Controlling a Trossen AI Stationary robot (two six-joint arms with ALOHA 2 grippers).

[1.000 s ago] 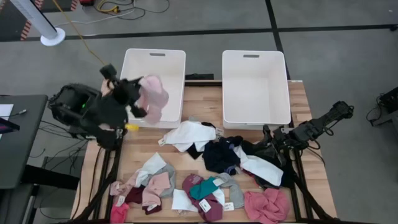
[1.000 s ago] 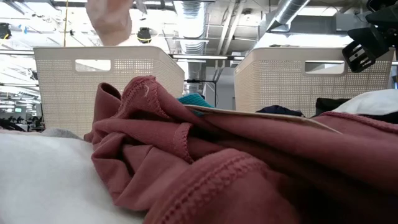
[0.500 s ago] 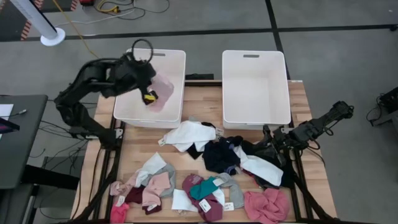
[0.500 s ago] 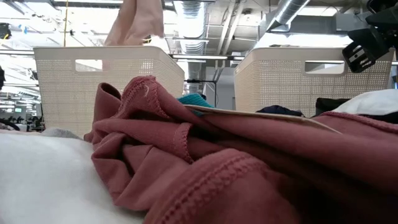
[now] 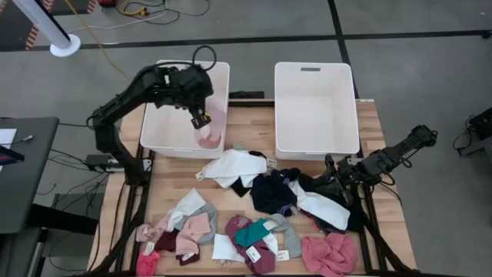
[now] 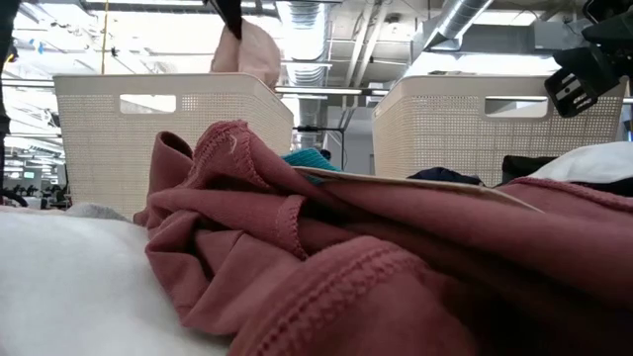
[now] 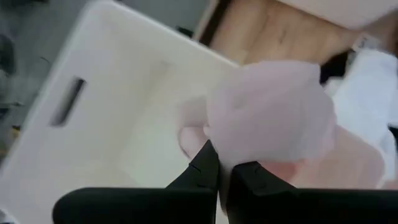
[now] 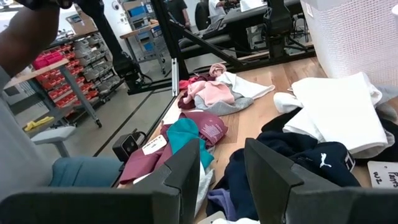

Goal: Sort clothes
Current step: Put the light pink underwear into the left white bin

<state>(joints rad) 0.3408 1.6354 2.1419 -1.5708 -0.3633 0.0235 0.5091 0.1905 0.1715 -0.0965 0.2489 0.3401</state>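
- the left gripper [image 5: 201,121] is over the near right part of the left bin [image 5: 165,127], its fingers [image 7: 205,168] pinched tight on a pale pink garment [image 5: 211,131].
- the pink garment hangs from the fingers down into the left bin, by the bin's right wall; in the low view it shows above the bin's rim [image 6: 252,51].
- the right gripper [image 8: 221,171] is well above the table's right part, well to the right of the left bin and in front of the right bin [image 5: 338,135]; its fingers stand partly apart with nothing between them.
- the right bin stands just right of the left bin, a gap between them.
- the rest of the clothes lie on the table [image 5: 254,127] in front of both bins:
- a white piece [image 5: 231,165] lies just in front of the left bin's near right corner.
- a dark navy piece [image 5: 270,191] and another white one [image 5: 327,209] lie further right of it, next to the right gripper.
- a white and grey piece [image 5: 192,208] and a pink and maroon heap [image 5: 173,238] lie well in front of the left bin, at the table's near left.
- a teal piece [image 5: 250,231] on maroon ones [image 5: 257,258], with paper tags [image 5: 252,253], lies right of that heap.
- a big pink piece [image 5: 330,254] lies at the near right corner, farthest from the left bin.
- in the right wrist view a person's arm [image 8: 31,31] shows beyond the table.
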